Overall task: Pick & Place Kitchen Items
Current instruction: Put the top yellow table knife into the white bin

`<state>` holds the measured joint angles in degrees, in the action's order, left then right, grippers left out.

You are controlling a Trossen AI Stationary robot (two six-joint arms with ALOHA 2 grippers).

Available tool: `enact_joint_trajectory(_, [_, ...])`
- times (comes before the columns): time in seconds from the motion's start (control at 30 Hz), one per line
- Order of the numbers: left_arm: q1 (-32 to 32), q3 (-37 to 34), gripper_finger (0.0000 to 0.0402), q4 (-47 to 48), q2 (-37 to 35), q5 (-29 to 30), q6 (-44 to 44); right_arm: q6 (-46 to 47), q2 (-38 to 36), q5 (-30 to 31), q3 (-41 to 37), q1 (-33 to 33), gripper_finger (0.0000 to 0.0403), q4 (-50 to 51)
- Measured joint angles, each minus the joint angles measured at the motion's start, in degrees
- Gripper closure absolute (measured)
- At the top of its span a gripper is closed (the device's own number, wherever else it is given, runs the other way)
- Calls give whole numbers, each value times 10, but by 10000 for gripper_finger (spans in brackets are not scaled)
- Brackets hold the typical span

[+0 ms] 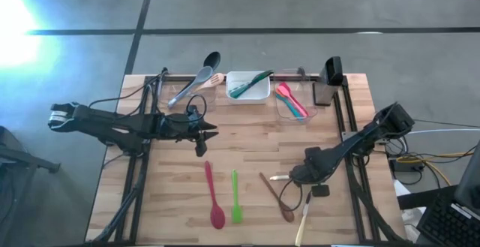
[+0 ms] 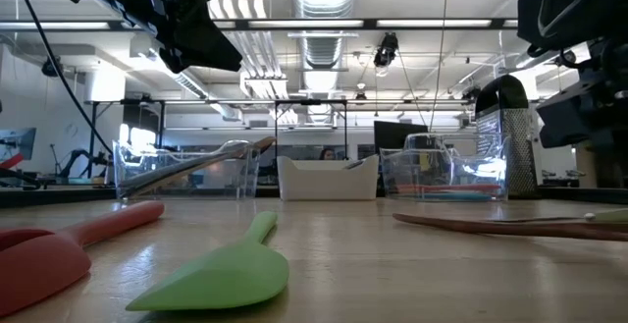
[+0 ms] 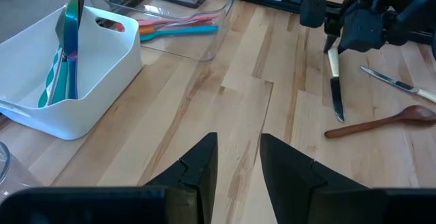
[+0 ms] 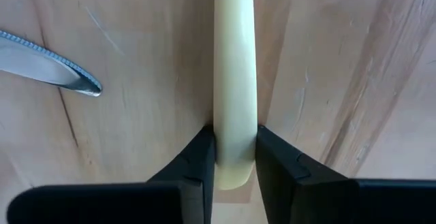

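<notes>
Plainly unlabelled, a cream-handled knife [image 4: 235, 81] sits clamped in the right claw [image 4: 235, 159].

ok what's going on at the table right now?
The right gripper is down at the table's right front, fingers closed on the cream handle of a knife lying on the wood. The left gripper hangs empty above mid-table, fingers slightly apart. A red spoon, green spatula, wooden spoon and another cream-handled piece lie on the table. The white tub and the clear tubs beside it hold utensils.
</notes>
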<state>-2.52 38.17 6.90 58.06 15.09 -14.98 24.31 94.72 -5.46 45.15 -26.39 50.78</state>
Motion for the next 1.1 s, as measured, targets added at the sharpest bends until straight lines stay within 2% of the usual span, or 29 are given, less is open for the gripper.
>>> enact_joint_trajectory(0.2, [0,0,289,0,0,0,0,18,-18,-6,-3,0,336,3])
enact_joint_trajectory(0.5, [0,0,289,0,0,0,0,90,-110,-6,-6,0,336,35])
enact_joint_trajectory(0.63, [0,0,289,-1,0,0,0,125,-155,14,-5,0,336,32])
enact_joint_trajectory(0.87, [0,0,289,-1,0,0,2,191,-239,130,-6,0,336,-25])
enact_joint_trajectory(1.0, [0,0,290,-8,2,0,15,183,-275,224,-21,0,336,-133])
enact_joint_trajectory(1.1, [0,0,291,-36,9,0,28,143,-291,281,-44,0,336,-247])
